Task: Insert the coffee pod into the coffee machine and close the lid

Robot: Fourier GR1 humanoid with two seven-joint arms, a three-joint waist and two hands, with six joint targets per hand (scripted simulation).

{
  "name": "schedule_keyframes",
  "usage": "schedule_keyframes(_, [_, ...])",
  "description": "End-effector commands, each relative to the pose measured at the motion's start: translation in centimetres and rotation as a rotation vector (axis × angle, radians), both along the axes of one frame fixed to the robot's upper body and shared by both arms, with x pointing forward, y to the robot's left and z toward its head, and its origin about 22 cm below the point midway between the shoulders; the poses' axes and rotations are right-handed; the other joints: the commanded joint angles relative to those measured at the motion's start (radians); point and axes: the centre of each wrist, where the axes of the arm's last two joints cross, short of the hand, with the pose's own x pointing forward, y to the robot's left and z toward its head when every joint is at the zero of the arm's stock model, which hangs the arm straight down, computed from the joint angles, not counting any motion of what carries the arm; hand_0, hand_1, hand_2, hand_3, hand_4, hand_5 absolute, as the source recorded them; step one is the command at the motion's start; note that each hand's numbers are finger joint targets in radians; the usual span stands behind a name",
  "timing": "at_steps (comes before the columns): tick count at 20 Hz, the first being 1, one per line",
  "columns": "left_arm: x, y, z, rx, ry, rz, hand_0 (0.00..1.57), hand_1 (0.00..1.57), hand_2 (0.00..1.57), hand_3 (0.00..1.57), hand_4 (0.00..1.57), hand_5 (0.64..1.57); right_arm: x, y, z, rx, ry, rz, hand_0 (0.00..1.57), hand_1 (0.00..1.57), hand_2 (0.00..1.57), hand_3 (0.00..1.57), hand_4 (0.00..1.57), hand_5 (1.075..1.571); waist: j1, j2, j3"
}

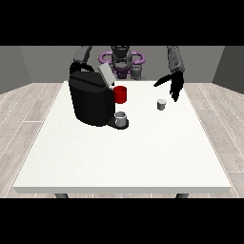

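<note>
Nearest to you, a small grey cup (122, 118) stands on the base of the black coffee machine (91, 101), whose lid (106, 75) is tilted open. The machine's red pod holder is just above it. The coffee pod (161, 104) stands alone on the white desk (119, 157), towards the view's right. Above and just behind it hangs the hand at the view's right (174, 85), fingers spread and holding nothing.
</note>
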Motion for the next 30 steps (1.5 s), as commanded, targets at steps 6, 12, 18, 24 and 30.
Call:
schedule_keyframes(6, [2.9, 3.9, 2.2, 0.173, 0.009, 0.040, 0.00, 0.00, 0.00, 0.00, 0.00, 1.571, 2.0, 1.4, 1.9, -0.014, -0.047, 0.005, 0.00, 0.00, 0.00, 0.00, 0.45, 1.571, -0.035, 0.135, 0.0000])
schedule_keyframes(12, [3.8, 2.8, 0.1, 0.227, 0.124, 0.035, 0.00, 0.00, 0.00, 0.00, 0.00, 1.571, 3.2, -0.6, 3.0, -0.024, -0.052, -0.014, 0.00, 0.00, 0.00, 0.00, 0.41, 1.571, -0.041, 0.131, 0.0002])
schedule_keyframes(18, [4.1, 3.5, -1.1, 0.293, 0.150, 0.036, 0.00, 0.00, 0.00, 0.00, 0.00, 1.571, 2.0, 1.1, 2.5, -0.070, -0.091, 0.041, 0.00, 0.00, 0.00, 0.00, 0.32, 1.571, -0.072, 0.170, -0.0004])
schedule_keyframes(24, [5.1, 3.2, 0.2, 0.278, 0.234, 0.002, 0.00, 0.00, 0.46, 0.00, 0.00, 1.571, 3.4, -0.6, 1.7, -0.013, -0.039, -0.032, 0.00, 0.00, 0.00, 0.00, 0.41, 1.571, -0.052, 0.133, 0.0005])
schedule_keyframes(30, [5.1, 3.0, -0.5, 0.331, 0.178, -0.012, 0.40, 0.40, 0.70, 0.59, 0.00, 1.571, 1.8, 2.3, -0.1, -0.022, -0.025, -0.032, 0.00, 0.00, 0.00, 0.00, 0.40, 1.571, -0.045, 0.148, 0.0001])
